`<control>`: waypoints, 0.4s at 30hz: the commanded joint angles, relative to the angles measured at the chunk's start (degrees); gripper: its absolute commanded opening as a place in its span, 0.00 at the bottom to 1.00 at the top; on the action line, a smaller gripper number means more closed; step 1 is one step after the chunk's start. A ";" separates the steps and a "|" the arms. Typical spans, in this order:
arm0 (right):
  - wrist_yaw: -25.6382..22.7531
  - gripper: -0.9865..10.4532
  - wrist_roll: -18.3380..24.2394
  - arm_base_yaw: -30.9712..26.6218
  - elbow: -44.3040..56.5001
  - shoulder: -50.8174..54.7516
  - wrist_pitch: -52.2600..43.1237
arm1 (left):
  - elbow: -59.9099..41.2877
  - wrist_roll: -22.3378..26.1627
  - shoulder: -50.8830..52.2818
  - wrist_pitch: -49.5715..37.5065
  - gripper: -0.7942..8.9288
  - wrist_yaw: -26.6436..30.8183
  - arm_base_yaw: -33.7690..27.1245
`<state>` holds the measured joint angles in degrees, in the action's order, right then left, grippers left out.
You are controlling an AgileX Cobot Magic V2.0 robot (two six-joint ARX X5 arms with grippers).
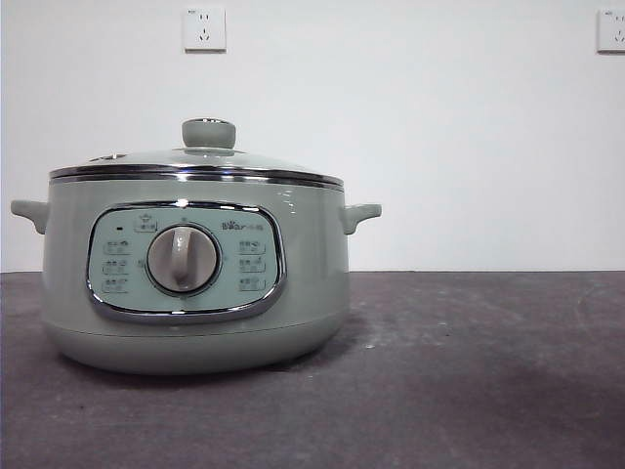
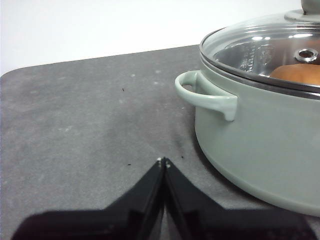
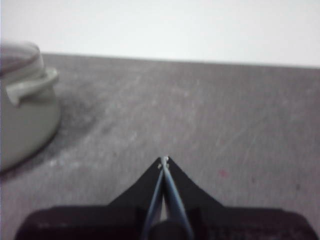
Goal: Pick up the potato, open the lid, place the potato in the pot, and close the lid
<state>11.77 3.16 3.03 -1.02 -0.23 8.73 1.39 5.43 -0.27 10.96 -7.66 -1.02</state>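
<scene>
— Starting with the biggest thing: what fills the dark surface [image 1: 488, 391]?
— Only the pot [image 1: 195, 283], standing on the left part with its dial [image 1: 183, 259] facing near. The right half lies open, back to the white wall [image 1: 439, 147] with two sockets [image 1: 204, 28].
— And the lid [image 1: 195, 166]?
— Seated on the rim, knob up. Through the glass in the left wrist view the potato [image 2: 297, 74] shows inside.
— The hands?
— The left hand [image 2: 163, 161] is held back well short of the pot's side handle [image 2: 205, 95], jaws pressed together, holding nothing. The right hand [image 3: 163, 161] sits over bare surface on the other side, also pressed together, well away from the pot.
</scene>
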 commanded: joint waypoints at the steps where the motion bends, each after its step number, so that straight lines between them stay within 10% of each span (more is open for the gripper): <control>1: -0.83 0.09 -1.01 -0.02 0.68 0.17 1.07 | -0.96 0.17 0.15 -0.24 0.08 0.09 -0.17; 12: -1.31 0.09 -3.28 0.02 0.68 0.17 0.85 | -0.96 0.15 0.15 -0.26 0.08 0.09 -0.17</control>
<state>10.52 0.60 3.03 -1.06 -0.23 9.19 1.39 5.43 -0.27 10.96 -7.66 -1.02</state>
